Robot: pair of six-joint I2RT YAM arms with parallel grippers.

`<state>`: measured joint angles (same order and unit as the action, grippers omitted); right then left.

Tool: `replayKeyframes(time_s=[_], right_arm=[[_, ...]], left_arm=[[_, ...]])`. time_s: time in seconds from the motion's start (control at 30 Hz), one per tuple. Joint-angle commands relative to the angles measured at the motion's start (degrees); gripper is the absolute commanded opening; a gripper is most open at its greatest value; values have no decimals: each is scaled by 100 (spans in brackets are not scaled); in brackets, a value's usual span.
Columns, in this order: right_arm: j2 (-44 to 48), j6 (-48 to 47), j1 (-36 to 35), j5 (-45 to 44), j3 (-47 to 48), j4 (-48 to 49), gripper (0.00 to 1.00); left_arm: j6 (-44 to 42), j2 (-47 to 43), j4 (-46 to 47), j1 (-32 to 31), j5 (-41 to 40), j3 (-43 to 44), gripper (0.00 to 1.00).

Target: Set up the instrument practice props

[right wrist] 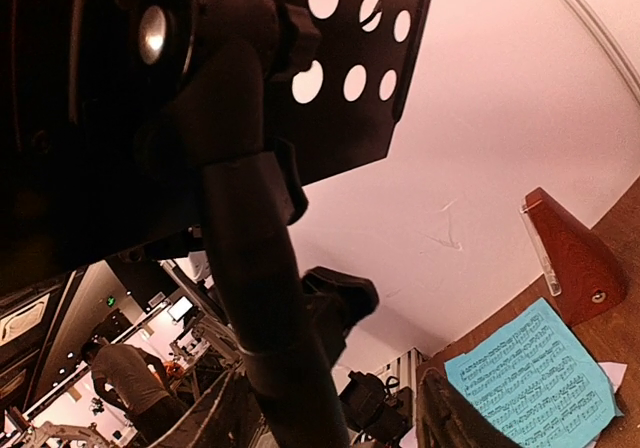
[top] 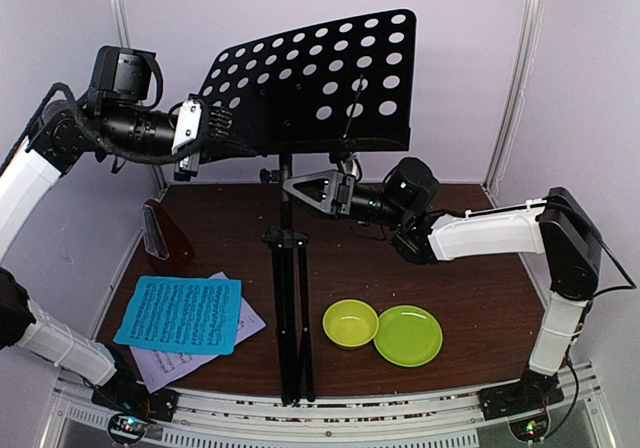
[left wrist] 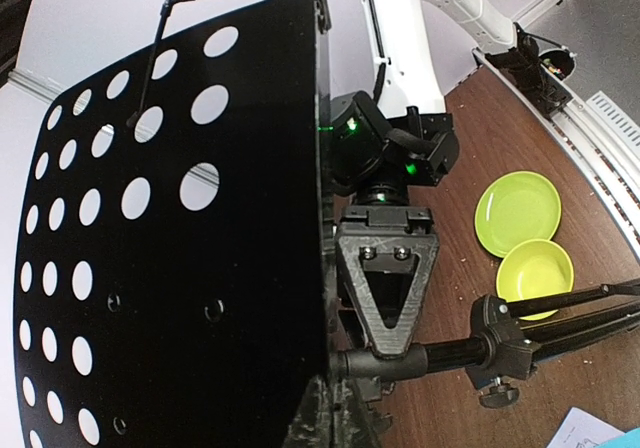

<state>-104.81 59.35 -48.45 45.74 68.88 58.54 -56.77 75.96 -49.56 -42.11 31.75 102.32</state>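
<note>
I've got the left claw clamped shut on the left edge of the desk of the music stand. The stand is upright mid-table on its tripod, with the desk tilted back. The right claw sits partly open, a finger on either side of the pole just under the desk joint, and has hold of nothing. I read this step as bracing the pole so the desk can be set. To do it well I'd centre the pole between the fingers, close squarely below the joint, and keep the left grip firm. Any push should run along the pole, because a sideways shove could tip the tripod. The blue sheet lies flat at the near left on top of the pale sheet, and the metronome stands behind them by the left wall. The bowl and plate sit touching at the near right, well clear of the stand. The pole and fingers are all dark in the right wrist view, so I can't tell whether either finger touches the pole. The joint behind the desk is one black mass. The left wrist view cuts off my left fingers at the bottom edge, and the pale sheet is mostly covered.
</note>
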Motion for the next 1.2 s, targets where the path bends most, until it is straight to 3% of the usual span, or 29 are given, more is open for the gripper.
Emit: replayKeyframes(time_s=[0.0,0.27,0.63,0.8,0.9,1.17], right_arm=[[-120,111,-165,152,331,188,54],[-306,441,-226,155,494,510,39],[-259,379,-242,169,619,482,6],[-227,294,-214,124,676,544,0],[-162,250,-178,24,733,627,0],[39,-66,-61,-257,1310,431,0]], left_arm=[[-390,-149,1465,-182,421,233,0],[-492,-23,1460,-298,342,293,0],[-561,-2,1470,-316,189,271,0],[-578,-48,1465,-317,60,195,1],[-594,-162,1567,-316,-177,10,21],[-150,-749,2411,-316,-727,-826,55]])
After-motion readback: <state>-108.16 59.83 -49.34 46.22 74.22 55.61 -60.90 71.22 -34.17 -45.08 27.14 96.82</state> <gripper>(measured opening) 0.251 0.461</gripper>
